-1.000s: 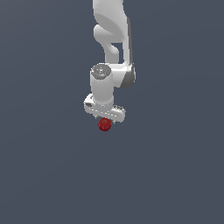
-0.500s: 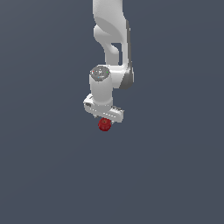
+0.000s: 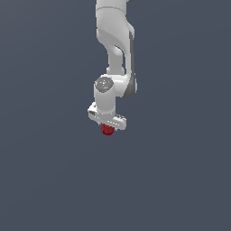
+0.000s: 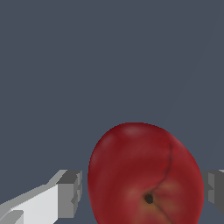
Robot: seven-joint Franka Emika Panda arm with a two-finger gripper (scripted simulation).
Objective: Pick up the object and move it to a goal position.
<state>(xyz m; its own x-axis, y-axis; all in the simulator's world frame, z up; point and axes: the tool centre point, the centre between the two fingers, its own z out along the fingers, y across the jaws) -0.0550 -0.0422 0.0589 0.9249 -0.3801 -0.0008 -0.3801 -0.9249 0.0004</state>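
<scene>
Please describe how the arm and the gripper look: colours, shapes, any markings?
The arm is glossy white with rounded, tube-like links and dark grey joint patches. A grey round cap sits on the wrist. The gripper is a white crossbar; its fingers are blocky, white with grey pads. No cables visible.

Exterior view: distant, looking steeply down onto the arm (image 3: 113,54). Wrist view: very close behind the apple (image 4: 144,175), facing the same grey surface. Both show the apple.

Sim render: flat grey-blue backdrop (image 3: 180,180), no room or furniture.
</scene>
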